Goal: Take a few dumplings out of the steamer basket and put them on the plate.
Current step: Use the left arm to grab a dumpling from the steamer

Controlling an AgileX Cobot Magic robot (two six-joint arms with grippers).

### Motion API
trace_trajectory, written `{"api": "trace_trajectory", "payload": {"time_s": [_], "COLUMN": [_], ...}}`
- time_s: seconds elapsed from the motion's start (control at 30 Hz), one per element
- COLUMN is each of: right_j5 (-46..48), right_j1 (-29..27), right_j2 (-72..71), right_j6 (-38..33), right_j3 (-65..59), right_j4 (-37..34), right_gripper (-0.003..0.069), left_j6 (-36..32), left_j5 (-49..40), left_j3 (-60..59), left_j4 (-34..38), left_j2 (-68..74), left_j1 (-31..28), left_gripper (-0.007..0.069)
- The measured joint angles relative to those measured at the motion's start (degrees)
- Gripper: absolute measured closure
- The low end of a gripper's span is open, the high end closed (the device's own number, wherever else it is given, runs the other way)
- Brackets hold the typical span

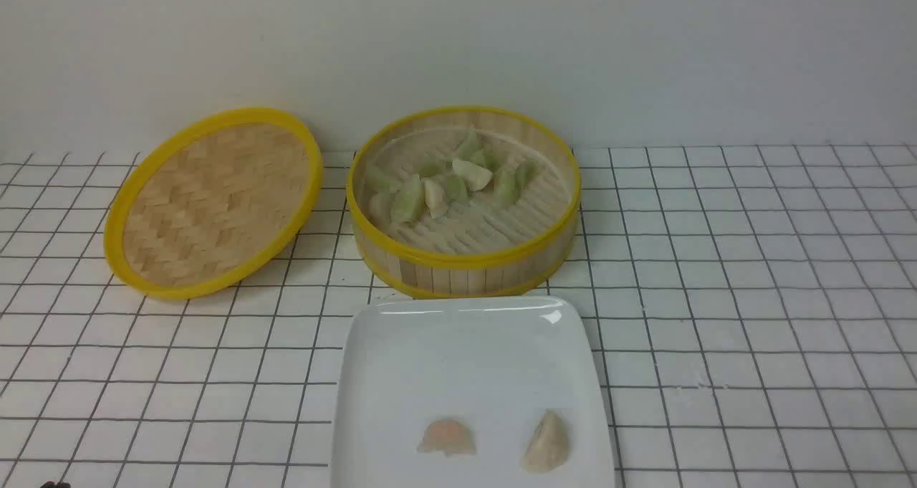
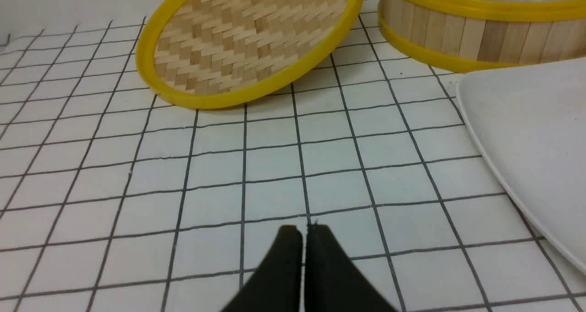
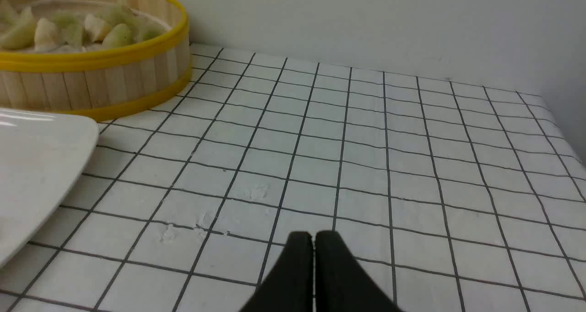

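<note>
Fingers (image 2: pixel 281 266) of the left gripper (image 2: pixel 304 233) are black and pressed together, empty, over the white grid-lined tabletop (image 2: pixel 219 165). Right gripper (image 3: pixel 314 236): fingers (image 3: pixel 341 270) likewise together, holding nothing. The round bamboo steamer basket with yellow rims (image 1: pixel 462 262) stands just behind the glossy white square plate (image 1: pixel 401 373) and holds a cluster of pale green and cream dumplings (image 1: pixel 437 187). Two more lie apart on the plate's near part, one pinkish (image 1: pixel 447 438) and one cream (image 1: pixel 546 443). A flat woven bamboo lid with a yellow rim (image 1: pixel 215 201) sits left of the basket.

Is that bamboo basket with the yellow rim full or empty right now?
Partly full. The steamer basket holds a cluster of pale green and cream dumplings toward its back; the front of its slatted floor is bare.
</note>
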State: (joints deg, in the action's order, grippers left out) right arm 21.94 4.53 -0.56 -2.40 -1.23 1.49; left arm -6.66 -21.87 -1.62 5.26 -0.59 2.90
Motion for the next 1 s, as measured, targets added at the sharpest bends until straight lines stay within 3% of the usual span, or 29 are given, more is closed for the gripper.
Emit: {"api": "trace_trajectory", "payload": {"time_s": [0.7,0.83,1.0], "right_j5": [0.0,0.0,0.0], "right_j1": [0.0,0.0,0.0], "right_j2": [0.0,0.0,0.0], "right_j6": [0.0,0.1,0.1], "right_j3": [0.0,0.0,0.0], "right_j4": [0.0,0.0,0.0], "right_gripper": [0.0656,0.0656,0.0656], "left_j6": [0.4,6.7,9.6], "left_j5": [1.0,9.0,17.7], "left_j3": [0.0,-0.1,-0.1], "left_j4": [0.9,13.2,25.1], "left_j2": [0.0,0.0,0.0], "left_j1": [0.0,0.0,0.0], "left_gripper": [0.0631,0.0631,0.0631]}}
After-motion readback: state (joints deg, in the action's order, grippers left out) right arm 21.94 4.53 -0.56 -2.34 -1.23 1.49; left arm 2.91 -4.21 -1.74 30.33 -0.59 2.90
